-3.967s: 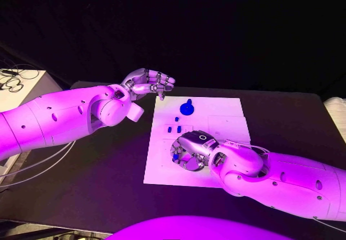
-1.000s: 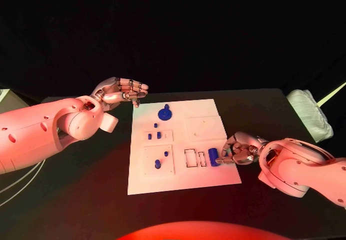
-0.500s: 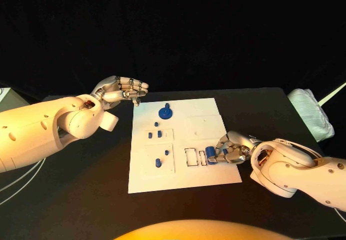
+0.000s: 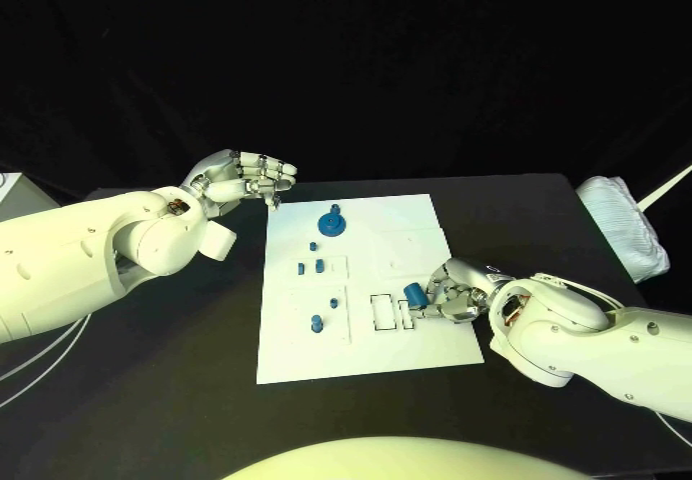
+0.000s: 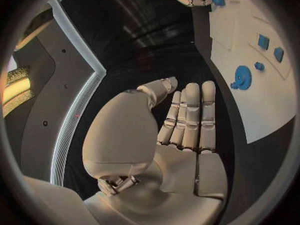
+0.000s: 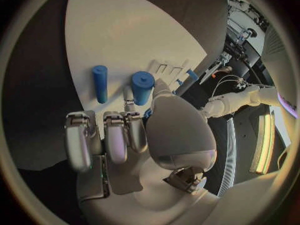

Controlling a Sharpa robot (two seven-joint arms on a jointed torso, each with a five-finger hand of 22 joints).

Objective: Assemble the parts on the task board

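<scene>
The blue cylinder part sits lower right of centre in the head view, pinched by the right hand just above the task board, over the outlined slots near the board's right side. The right wrist view shows the same cylinder gripped at the fingertips, with a second blue cylinder standing upright on the board beside it.

The step in hand looks like carrying this cylinder to its seat. Next it probably has to be stood upright and lined up with its recess before being pressed down.

Half a second ago the right hand and part were slightly lower and further right on the board; they have shifted up and left, toward the slots.

Further out, a blue gear-like part sits at the board's upper end, with small blue pieces at its left. The left hand, upper left beyond the board over the black counter, has stayed put, fingers curled in, holding nothing.
</scene>
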